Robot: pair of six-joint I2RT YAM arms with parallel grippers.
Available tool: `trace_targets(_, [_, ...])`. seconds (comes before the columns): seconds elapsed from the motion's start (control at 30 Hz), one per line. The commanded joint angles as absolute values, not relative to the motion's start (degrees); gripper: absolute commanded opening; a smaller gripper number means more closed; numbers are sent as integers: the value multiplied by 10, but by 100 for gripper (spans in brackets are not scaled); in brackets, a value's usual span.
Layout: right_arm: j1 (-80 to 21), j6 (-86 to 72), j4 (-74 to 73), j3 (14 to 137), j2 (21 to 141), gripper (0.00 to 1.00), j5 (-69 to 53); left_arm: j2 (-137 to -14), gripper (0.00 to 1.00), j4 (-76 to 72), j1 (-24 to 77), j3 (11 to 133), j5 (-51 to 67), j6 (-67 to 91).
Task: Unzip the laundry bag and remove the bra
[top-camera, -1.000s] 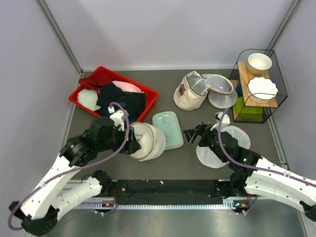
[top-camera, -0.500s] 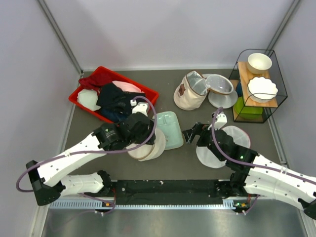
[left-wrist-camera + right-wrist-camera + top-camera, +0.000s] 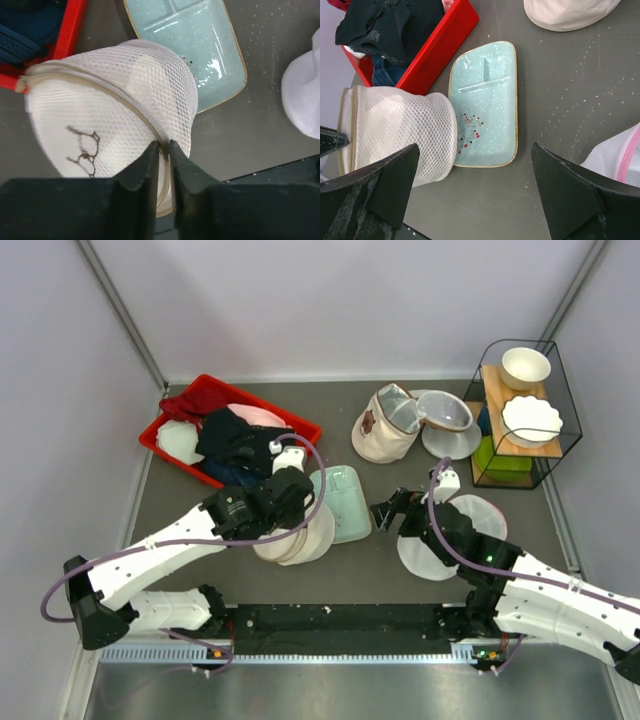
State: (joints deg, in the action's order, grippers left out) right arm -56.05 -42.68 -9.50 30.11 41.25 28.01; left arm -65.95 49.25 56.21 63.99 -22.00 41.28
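The laundry bag (image 3: pixel 312 536), a cream-white mesh drum, lies on its side by the red bin; the bra icon on its round face (image 3: pixel 82 147) shows in the left wrist view. My left gripper (image 3: pixel 164 145) reaches over the bag from above (image 3: pixel 288 506) and is shut on the beige zip trim along the bag's rim. My right gripper (image 3: pixel 386 512) hovers open to the right of the bag (image 3: pixel 400 135), over bare table (image 3: pixel 475 192), touching nothing. The bra is hidden.
A teal divided plate (image 3: pixel 345 502) lies partly under the bag. The red bin (image 3: pixel 205 395) behind it holds a black garment (image 3: pixel 240 438). A beige pouch (image 3: pixel 380 430), pink-trimmed mesh bags (image 3: pixel 450 540) and a wire rack (image 3: pixel 525 410) with bowls stand to the right.
My left arm swung in from the bag's left, over its top, and its gripper shut on the rim trim. The right arm barely moved.
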Motion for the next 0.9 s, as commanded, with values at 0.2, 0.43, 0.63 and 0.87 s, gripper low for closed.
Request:
trace_targets(0.2, [-556,-420,-70,351,466,95,210,-592,0,513,563,681,-286,379])
trace_targets(0.43, [-619,-412,-12,420,596,95,175,-557,0,571,555,720,-269,361])
trace_targets(0.63, [-651,-423,61,468,683,94,127,-556,0,619,555,742,-295,361])
trace_targets(0.87, [-664,-435,89,476,747,70,133,-551,0,626,555,758,-297,357])
